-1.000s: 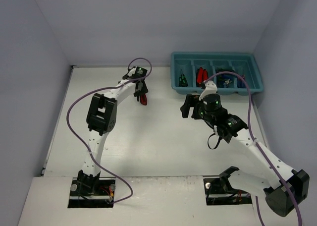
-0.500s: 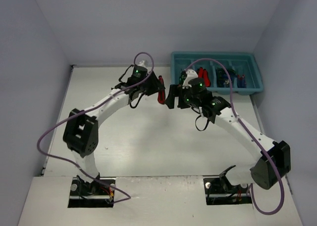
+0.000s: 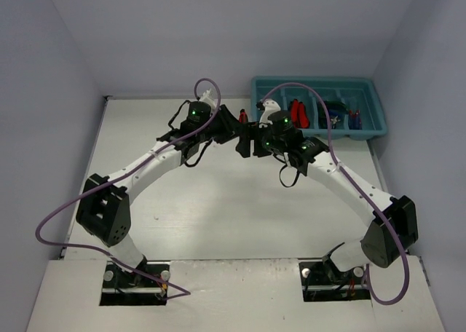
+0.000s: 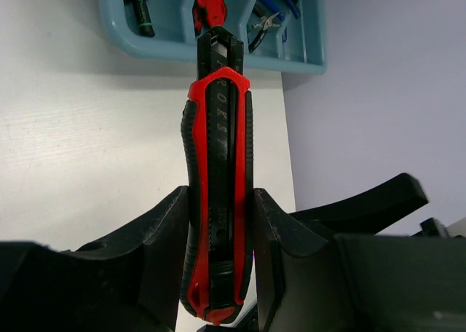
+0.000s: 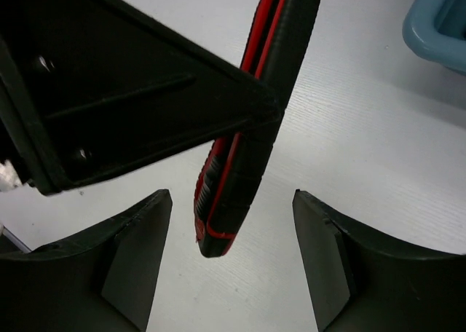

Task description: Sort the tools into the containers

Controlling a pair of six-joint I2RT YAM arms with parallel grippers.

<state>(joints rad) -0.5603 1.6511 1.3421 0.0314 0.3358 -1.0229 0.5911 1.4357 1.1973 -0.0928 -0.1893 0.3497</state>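
My left gripper (image 4: 218, 201) is shut on a red-and-black utility knife (image 4: 218, 113) and holds it above the table, tip toward the teal tray (image 4: 145, 48). In the top view the left gripper (image 3: 230, 122) meets the right gripper (image 3: 244, 141) just left of the tray (image 3: 313, 80); the knife's red end shows between them there. My right gripper (image 5: 231, 201) is open, its fingers (image 5: 138, 237) either side of the knife's (image 5: 247, 150) butt end without touching it. The tray holds red knives (image 3: 296, 112), pliers (image 3: 333, 115) and green-handled screwdrivers (image 4: 138, 8).
The tray's corner (image 5: 444, 26) shows at the right wrist view's upper right. Grey walls close the table at the back, left and right. Purple cables (image 3: 291, 88) arch above both arms.
My left gripper has carried the knife right, toward the tray. My right gripper has swung left from the tray to meet it and now straddles the knife's end.
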